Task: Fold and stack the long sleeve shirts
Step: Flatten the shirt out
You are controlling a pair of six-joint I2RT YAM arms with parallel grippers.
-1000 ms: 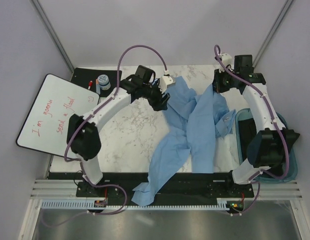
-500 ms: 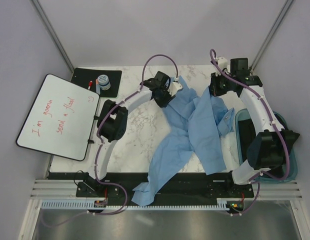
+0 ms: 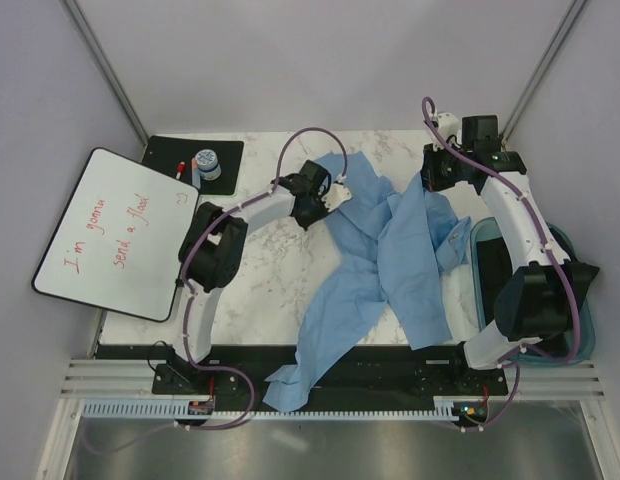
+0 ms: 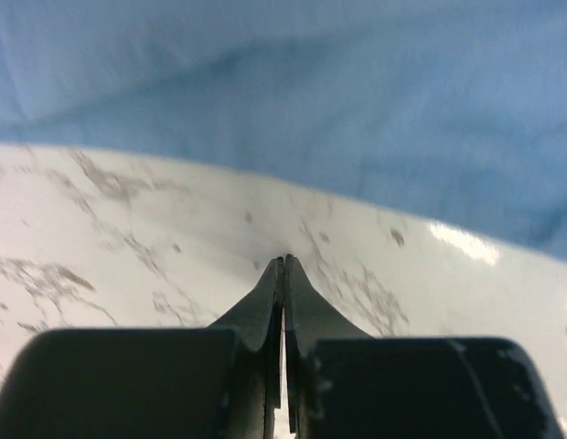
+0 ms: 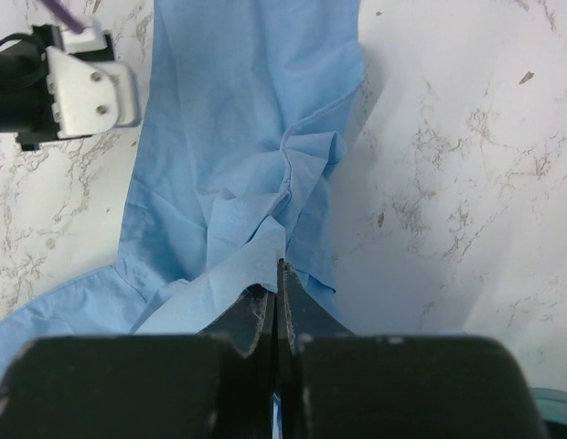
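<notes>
Light-blue long sleeve shirt cloth lies crumpled across the marble table, one sleeve hanging over the near edge. I cannot tell whether it is one shirt or more. My left gripper sits at the cloth's left edge. In the left wrist view it is shut on nothing, its tips over bare marble just short of the shirt. My right gripper is at the far right of the cloth. It is shut on a fold of the shirt.
A whiteboard overhangs the table's left side. A black mat at the back left holds a small cup and a marker. A blue bin stands at the right edge. The left wrist's white camera mount shows beside the cloth.
My left arm came down to the shirt's left edge and its jaws went from open to shut. My right gripper stayed almost still, holding the cloth.
</notes>
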